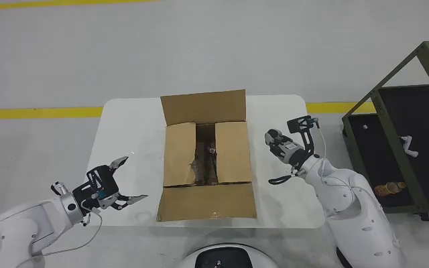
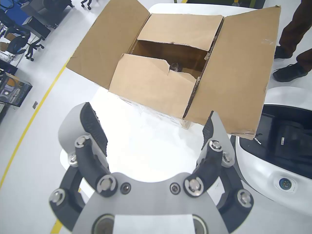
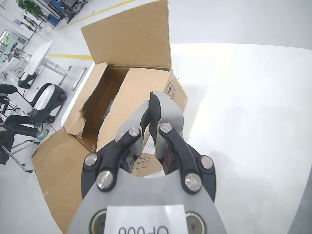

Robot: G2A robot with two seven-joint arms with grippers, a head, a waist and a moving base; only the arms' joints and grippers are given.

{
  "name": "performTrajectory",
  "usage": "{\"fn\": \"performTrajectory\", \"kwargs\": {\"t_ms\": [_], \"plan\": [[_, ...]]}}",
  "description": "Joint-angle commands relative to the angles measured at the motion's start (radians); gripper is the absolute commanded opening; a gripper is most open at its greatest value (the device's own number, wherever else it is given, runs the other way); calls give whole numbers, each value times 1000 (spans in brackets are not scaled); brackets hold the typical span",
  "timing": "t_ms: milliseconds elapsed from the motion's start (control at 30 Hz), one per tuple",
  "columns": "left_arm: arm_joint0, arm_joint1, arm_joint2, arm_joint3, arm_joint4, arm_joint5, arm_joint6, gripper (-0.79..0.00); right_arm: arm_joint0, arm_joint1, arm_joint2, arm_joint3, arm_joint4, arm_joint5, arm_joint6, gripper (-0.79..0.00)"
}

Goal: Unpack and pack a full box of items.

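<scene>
A cardboard box [image 1: 208, 157] stands in the middle of the white table [image 1: 134, 134]. Its far and near flaps are folded outward. The two side flaps lie partly over the opening, leaving a narrow gap where dark contents [image 1: 206, 159] show, too hidden to name. My left gripper [image 1: 131, 181] hovers open and empty over the table's near left part, apart from the box [image 2: 170, 49]; its fingers [image 2: 93, 125] are spread wide. My right gripper [image 1: 270, 139] sits just right of the box, shut with nothing in it; its fingertips [image 3: 154, 103] point at the box's side flap [image 3: 136, 91].
A green cart [image 1: 395, 141] with a few small items stands off the table's right end. Bare table surface lies on both sides of the box. The near outward flap [image 1: 208, 201] reaches the table's front edge.
</scene>
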Motion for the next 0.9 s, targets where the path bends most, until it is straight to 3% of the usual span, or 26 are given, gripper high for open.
{"fn": "performTrajectory", "kwargs": {"t_ms": [0, 267, 500, 667, 867], "plan": [[1, 0, 10, -11, 7, 10, -5, 0, 2, 0, 1, 0, 0, -1, -1, -785], [67, 20, -9, 3, 128, -1, 5, 0, -30, 5, 25, -13, 3, 3, -3, -785], [159, 41, -23, 33, 267, 1, 132, 0, -38, 7, 25, -15, 3, 3, 2, -785], [195, 46, 21, 36, 351, 31, 217, 0, -30, 7, 14, -11, 5, 4, 7, -785], [177, 53, 103, 60, 440, 76, 316, 0, -26, 8, 10, -9, 5, 6, 12, -785]]}}
